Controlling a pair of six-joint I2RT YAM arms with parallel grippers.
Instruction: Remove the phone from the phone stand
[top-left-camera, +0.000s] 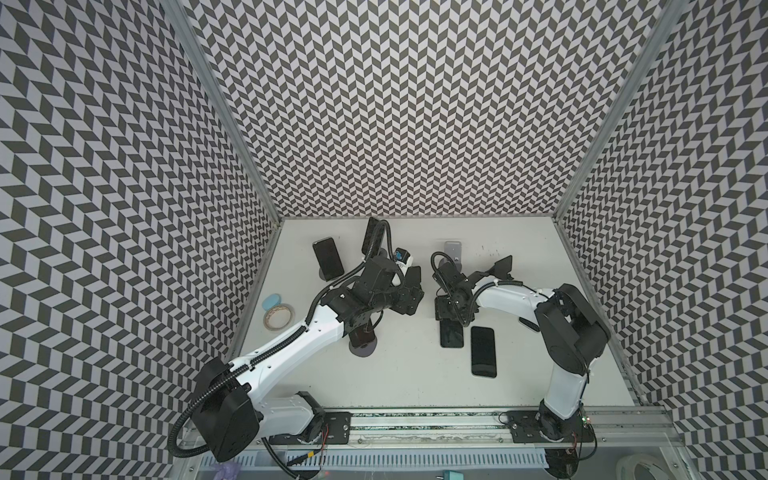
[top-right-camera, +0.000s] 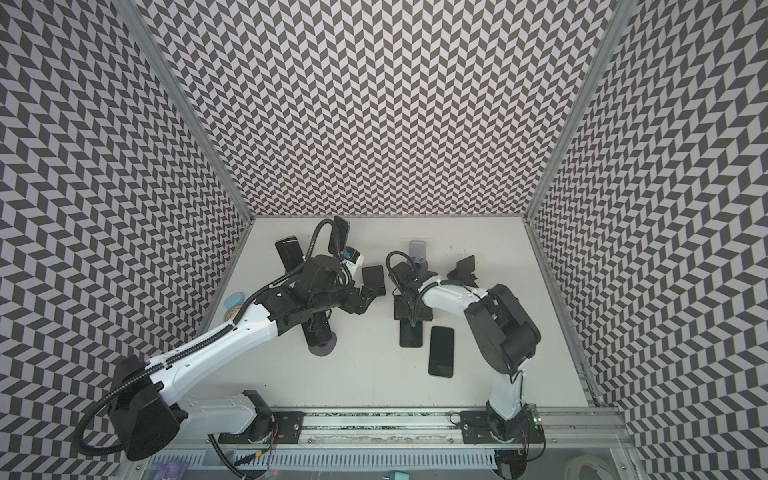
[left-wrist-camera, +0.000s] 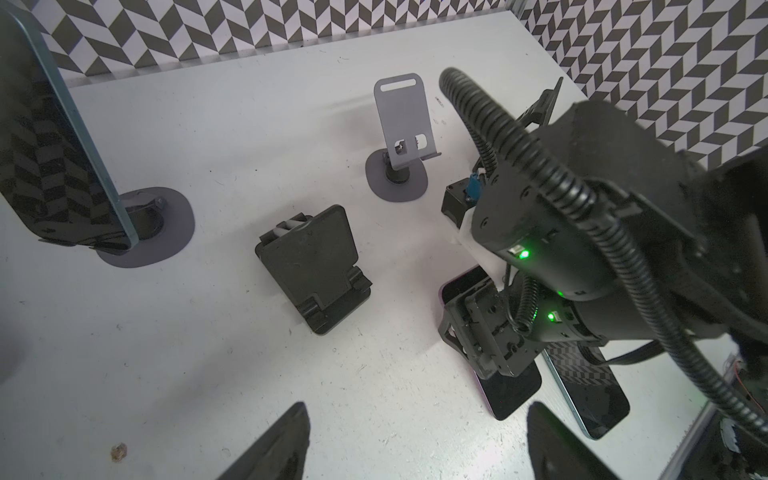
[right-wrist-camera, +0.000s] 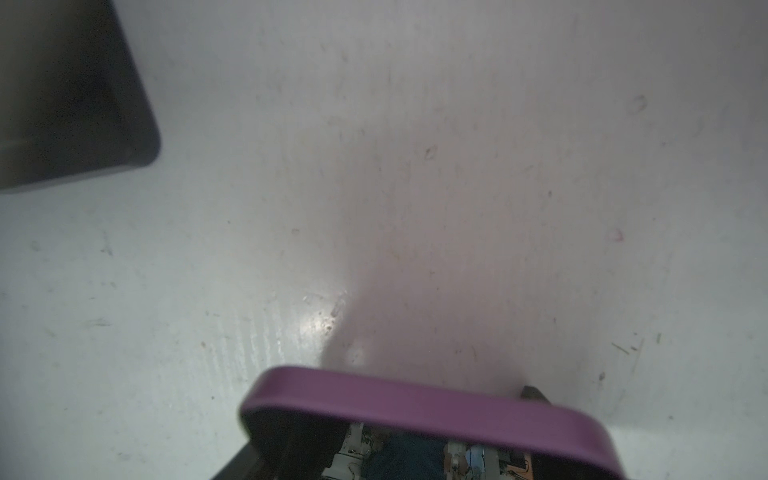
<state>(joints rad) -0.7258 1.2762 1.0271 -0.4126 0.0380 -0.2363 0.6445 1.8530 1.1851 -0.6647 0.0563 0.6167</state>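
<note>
Top views, purple phone (top-left-camera: 451, 338): flat on the table (top-left-camera: 395, 374) at centre frame, just left of a second phone (top-left-camera: 483, 351). We judge it already off its stand.
Top views, right claw (top-left-camera: 446, 313): directly over the purple phone's upper end.
Top views, left claw (top-left-camera: 411, 293): left of centre, carrying nothing.
Top views, stood phone (top-left-camera: 328, 259): upper left of the table, leaning on a stand.
Left wrist, left claw (left-wrist-camera: 417, 407): fingers wide apart at the bottom edge, only bare table between them.
Left wrist, right claw (left-wrist-camera: 486, 345): lower right, sitting on the purple phone (left-wrist-camera: 511, 390).
Left wrist, stands: the grey stand (left-wrist-camera: 401, 120) at upper centre and the black stand (left-wrist-camera: 311, 266) at centre are both empty.
Right wrist, purple phone (right-wrist-camera: 415, 399): its rim runs along the bottom edge, and one fingertip (right-wrist-camera: 534, 392) peeks past it.
Right wrist, right claw: clamped on the phone or merely straddling it, we cannot tell.
Handling: we judge it a stiff, fairly light slab with a slick, breakable glass face.
Hold: we would take it by the two long side edges near the middle, never across the glass. A grip near one end invites it to pivot and slip.
</note>
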